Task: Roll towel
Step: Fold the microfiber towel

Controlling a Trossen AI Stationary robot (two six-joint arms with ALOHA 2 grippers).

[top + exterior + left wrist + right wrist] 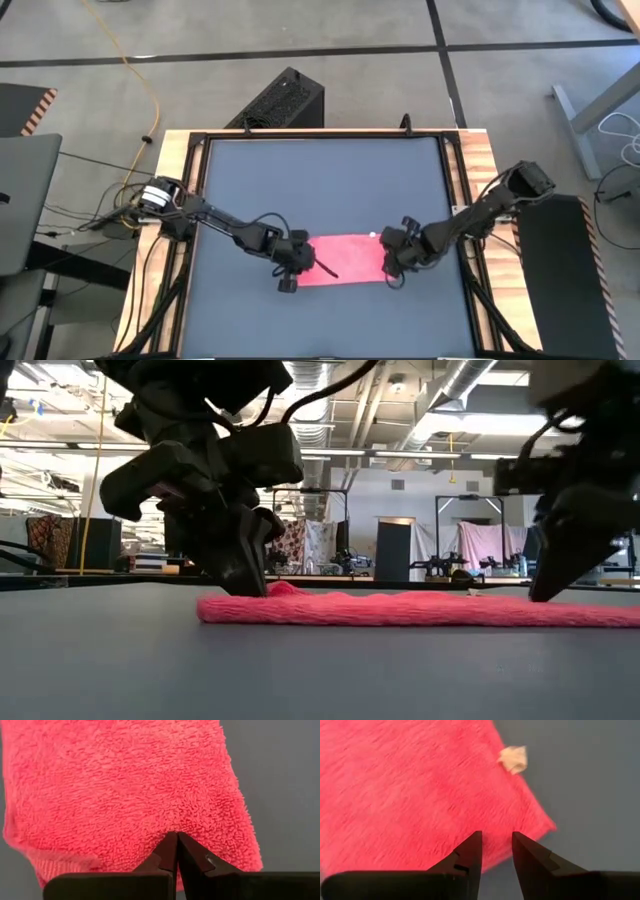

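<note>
The left end effector (177, 851) has its fingers pressed together, tips down on the left end of the towel (348, 260), just left of centre in the high view. The right end effector (497, 851) is slightly spread over the towel's right edge, gripping nothing. The pink towel lies flat on the dark counter (320, 180), a small pale tag (513, 758) at its corner.
</note>
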